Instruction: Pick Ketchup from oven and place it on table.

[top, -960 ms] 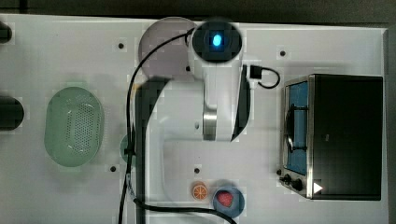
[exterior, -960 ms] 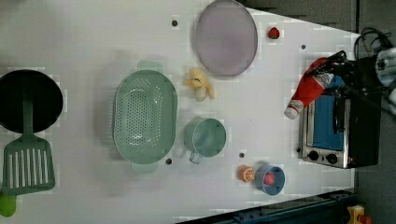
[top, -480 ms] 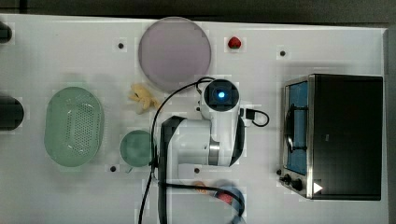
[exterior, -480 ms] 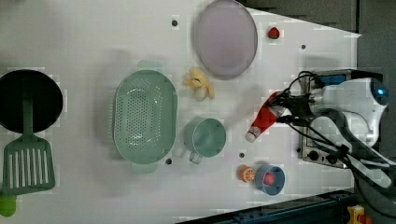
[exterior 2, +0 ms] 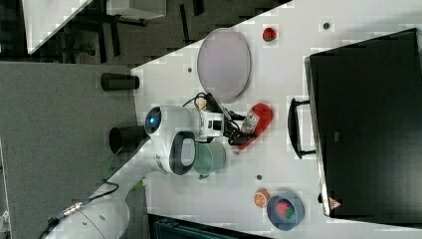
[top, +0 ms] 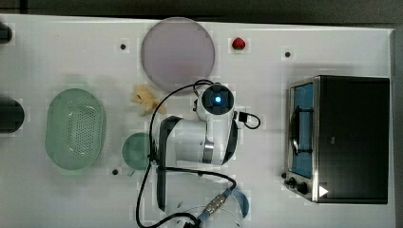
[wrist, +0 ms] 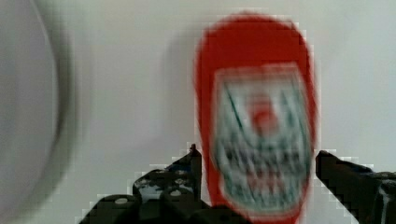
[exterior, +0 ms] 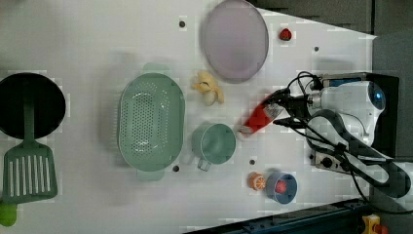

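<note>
Blue bowl (exterior: 281,187) apparently holds strawberry (exterior: 279,187).

A lilac plate (exterior: 235,39) and a strawberry (exterior: 285,34) sit near the far edge. A green colander (exterior: 151,122), green cup (exterior: 214,144) and what looks like a banana (exterior: 208,89) lie mid-surface. A black pan (exterior: 29,105) and green spatula (exterior: 28,170) lie at the left view's left edge.

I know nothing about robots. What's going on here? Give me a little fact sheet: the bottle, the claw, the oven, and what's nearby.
bottle: red ketchup out of the oven, over the white table, white cap toward the green cup
claw: gripper with a finger on each side of the bottle; both fingers about equally near it
oven: at the top view's right, handle facing the arm
nearby: lilac plate, green colander
</note>
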`<state>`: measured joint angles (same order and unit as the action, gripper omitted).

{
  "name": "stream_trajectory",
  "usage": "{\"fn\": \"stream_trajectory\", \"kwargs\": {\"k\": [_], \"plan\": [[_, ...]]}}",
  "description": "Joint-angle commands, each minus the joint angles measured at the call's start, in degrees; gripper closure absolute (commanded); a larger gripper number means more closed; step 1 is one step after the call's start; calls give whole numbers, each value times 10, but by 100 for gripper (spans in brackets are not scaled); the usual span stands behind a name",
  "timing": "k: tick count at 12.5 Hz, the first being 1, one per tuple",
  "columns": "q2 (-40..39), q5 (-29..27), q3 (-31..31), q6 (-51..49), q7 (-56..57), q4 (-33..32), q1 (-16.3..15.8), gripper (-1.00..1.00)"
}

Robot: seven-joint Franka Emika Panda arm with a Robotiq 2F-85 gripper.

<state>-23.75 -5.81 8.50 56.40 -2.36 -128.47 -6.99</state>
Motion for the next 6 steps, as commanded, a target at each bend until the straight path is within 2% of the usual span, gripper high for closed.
{"fn": "stream_trajectory", "kwargs": {"k": [1, 4, 6], "plan": [[34, 15, 9, 13, 12, 5, -2, -100], [140, 15, 9, 6, -9, 39, -3, -100], [210, 16, 10, -41, -9, 77, -2, -100]]}}
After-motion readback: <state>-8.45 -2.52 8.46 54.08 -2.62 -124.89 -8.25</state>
